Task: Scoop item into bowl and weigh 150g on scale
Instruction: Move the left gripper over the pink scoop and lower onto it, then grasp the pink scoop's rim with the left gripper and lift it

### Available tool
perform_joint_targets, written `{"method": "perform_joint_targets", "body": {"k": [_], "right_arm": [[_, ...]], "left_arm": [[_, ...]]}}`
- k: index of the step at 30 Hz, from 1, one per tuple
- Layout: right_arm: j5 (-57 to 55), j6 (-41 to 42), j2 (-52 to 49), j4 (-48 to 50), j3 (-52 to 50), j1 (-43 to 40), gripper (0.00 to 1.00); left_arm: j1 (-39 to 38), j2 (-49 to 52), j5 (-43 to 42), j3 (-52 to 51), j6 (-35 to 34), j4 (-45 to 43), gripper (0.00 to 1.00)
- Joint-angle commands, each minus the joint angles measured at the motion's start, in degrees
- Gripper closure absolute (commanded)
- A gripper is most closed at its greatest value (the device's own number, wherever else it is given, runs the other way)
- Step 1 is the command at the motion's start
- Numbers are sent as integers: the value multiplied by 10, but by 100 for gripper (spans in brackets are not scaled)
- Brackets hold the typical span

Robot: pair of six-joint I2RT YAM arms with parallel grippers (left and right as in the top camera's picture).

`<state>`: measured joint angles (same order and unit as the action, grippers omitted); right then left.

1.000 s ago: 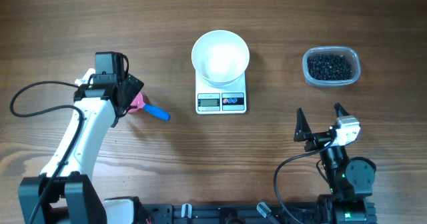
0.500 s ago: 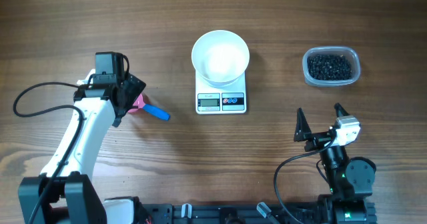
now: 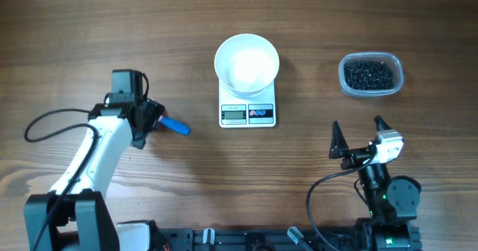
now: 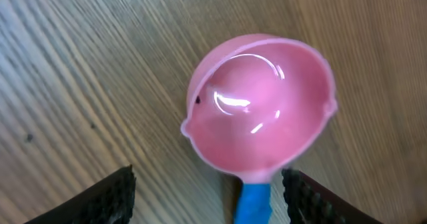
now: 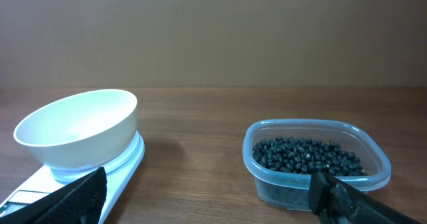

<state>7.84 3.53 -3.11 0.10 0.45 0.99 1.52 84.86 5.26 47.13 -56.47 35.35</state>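
Claws both stand apart: left claw (image 4: 208,197) astride the blue handle (image 4: 253,201) of the pink scoop (image 4: 260,104), right claw (image 3: 357,128) holding nothing.

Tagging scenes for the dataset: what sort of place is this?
Probably a lab bench set up for a weighing job: a wooden table, a left arm and right arm at its edge, a bowl on a kitchen scale, and a tub of beans.

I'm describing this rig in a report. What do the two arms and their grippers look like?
The left arm has white links, black joints and a looping black cable. The left gripper is black with studded fingers. The right arm is black, with a small white block at the wrist. The right gripper has black, pointed fingers.
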Motion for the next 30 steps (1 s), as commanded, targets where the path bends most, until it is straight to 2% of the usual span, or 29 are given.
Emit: {"method": "perform_joint_targets", "body": {"k": [1, 5, 11, 15, 17, 23, 25, 30], "right_arm": [[-4, -4, 0, 3, -1, 3, 0], [-4, -4, 0, 3, -1, 3, 0], [-4, -4, 0, 3, -1, 3, 0], [-4, -4, 0, 3, -1, 3, 0], [-4, -4, 0, 3, -1, 3, 0], [-4, -4, 0, 3, -1, 3, 1], [-4, -4, 0, 3, -1, 3, 0], [-4, -4, 0, 3, -1, 3, 0]], "left_arm": [[2, 4, 17, -32, -25, -30, 23], [2, 5, 68, -42, -25, -52, 23], [2, 40, 79, -43, -25, -89, 38], [2, 66, 79, -43, -25, -103, 71], [2, 68, 79, -43, -25, -103, 96], [3, 68, 71, -43, -20, -110, 96], [3, 62, 38, -43, 17, -107, 96], [2, -21, 20, -43, 20, -59, 96]]}}
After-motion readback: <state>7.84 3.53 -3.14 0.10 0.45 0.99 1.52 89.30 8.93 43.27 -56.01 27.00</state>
